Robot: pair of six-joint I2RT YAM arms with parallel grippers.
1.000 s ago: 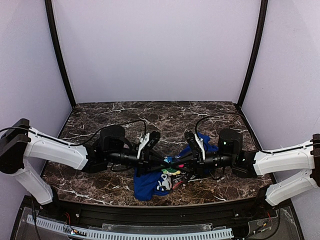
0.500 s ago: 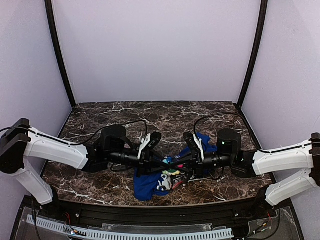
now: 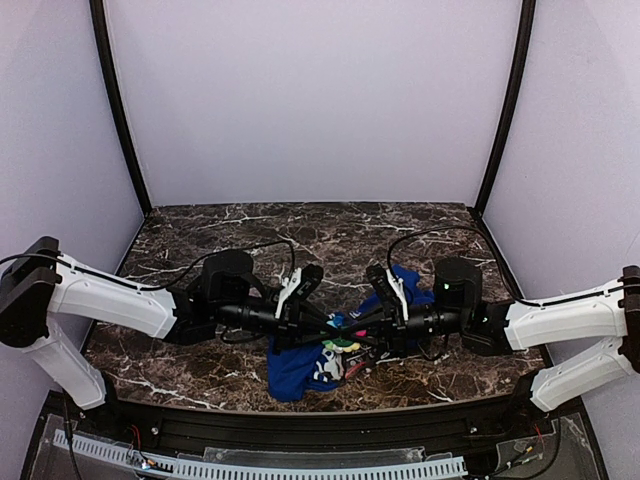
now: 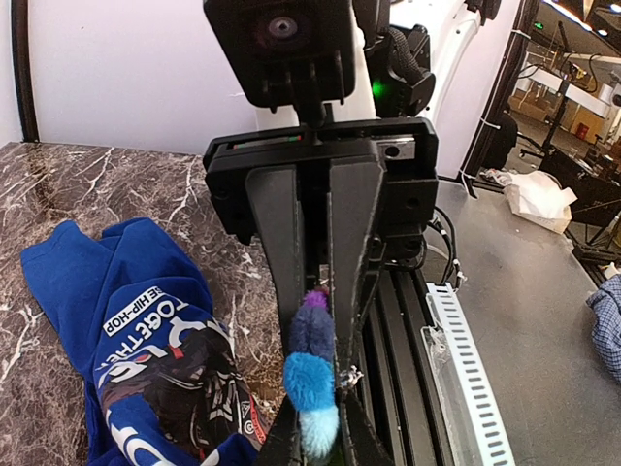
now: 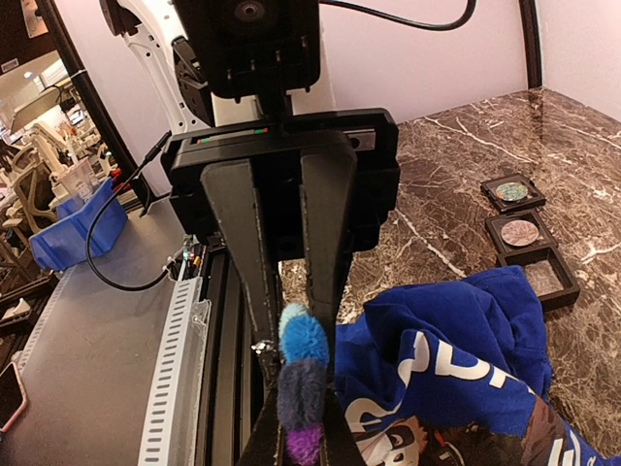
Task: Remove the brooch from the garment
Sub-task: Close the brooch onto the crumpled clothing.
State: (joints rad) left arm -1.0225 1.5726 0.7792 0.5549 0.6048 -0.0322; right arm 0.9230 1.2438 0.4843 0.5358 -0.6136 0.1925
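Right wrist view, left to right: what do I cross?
Blue bin → white slotted rail → left gripper pinching the fuzzy brooch → blue garment → small dark square trays, above its right side.

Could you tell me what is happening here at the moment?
The left claw and the right claw meet tip to tip above the blue garment. Both are shut on what seems to be the brooch, a small fuzzy blue-and-purple tuft. Whether it is already free of the cloth cannot be told.
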